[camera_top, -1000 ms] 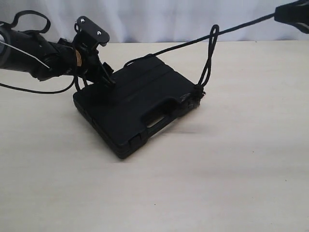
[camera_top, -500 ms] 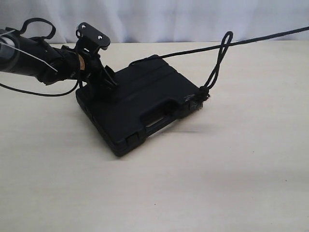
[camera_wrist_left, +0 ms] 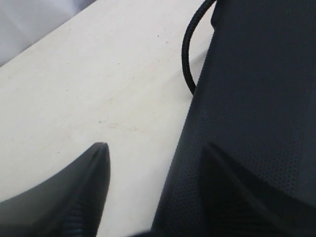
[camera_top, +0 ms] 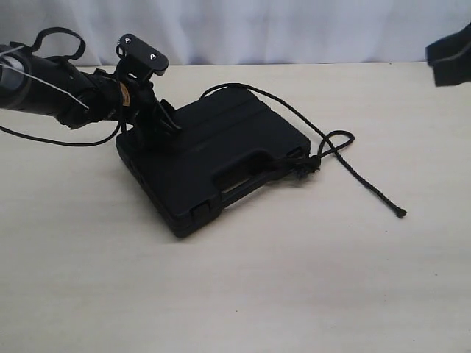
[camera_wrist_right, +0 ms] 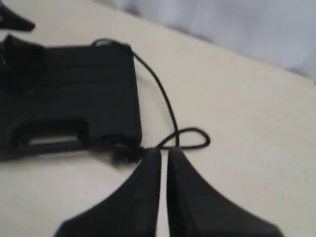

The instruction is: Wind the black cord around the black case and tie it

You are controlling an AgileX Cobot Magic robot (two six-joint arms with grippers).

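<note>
The black case (camera_top: pixel 221 147) lies flat on the table. The black cord (camera_top: pixel 360 180) lies slack: it curls round the case's far corner, runs along its right edge to a small loop and fuzzy knot (camera_top: pixel 305 168) by the handle side, and trails to a free end (camera_top: pixel 399 213). My left gripper (camera_top: pixel 158 125) stands open astride the case's rear left edge, one finger on the lid (camera_wrist_left: pixel 256 74), the other (camera_wrist_left: pixel 94 168) over bare table. My right gripper (camera_wrist_right: pixel 164 150) is shut on nothing, raised at the far right (camera_top: pixel 449 55), above the cord's loop (camera_wrist_right: pixel 192 138).
The pale table (camera_top: pixel 294 294) stretches wide in front of and to the right of the case. A white curtain (camera_top: pixel 294 29) hangs behind the table's far edge. Thin cables loop along the left arm (camera_top: pixel 51 88).
The cord was stretched taut up to the right gripper; it has dropped and now lies slack on the table. The case and left gripper shifted slightly, then stayed still.
</note>
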